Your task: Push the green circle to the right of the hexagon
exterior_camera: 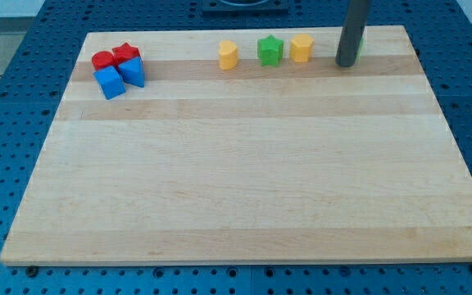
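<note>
The yellow hexagon (301, 47) stands near the view's top edge of the wooden board (236, 180), right of centre. My tip (347, 63) rests on the board just right of the hexagon, a small gap apart. A thin sliver of green (360, 47) shows at the rod's right edge; this looks like the green circle, almost wholly hidden behind the rod. A green star (270, 50) sits just left of the hexagon.
A yellow block (229, 55) stands left of the green star. At the top left, a red circle (102, 59), a red block (126, 55) and two blue blocks (110, 83) (132, 71) cluster together. The board's right edge is close to the rod.
</note>
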Robot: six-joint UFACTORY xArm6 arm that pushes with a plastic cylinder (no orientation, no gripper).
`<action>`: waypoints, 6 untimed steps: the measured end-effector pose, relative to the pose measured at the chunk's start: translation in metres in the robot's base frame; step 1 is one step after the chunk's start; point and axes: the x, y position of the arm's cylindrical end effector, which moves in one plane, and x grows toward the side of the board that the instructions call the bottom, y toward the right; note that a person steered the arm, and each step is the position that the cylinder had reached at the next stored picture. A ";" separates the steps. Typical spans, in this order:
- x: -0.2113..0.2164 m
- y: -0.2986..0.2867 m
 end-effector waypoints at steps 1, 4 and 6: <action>0.000 0.013; -0.024 0.048; -0.028 0.039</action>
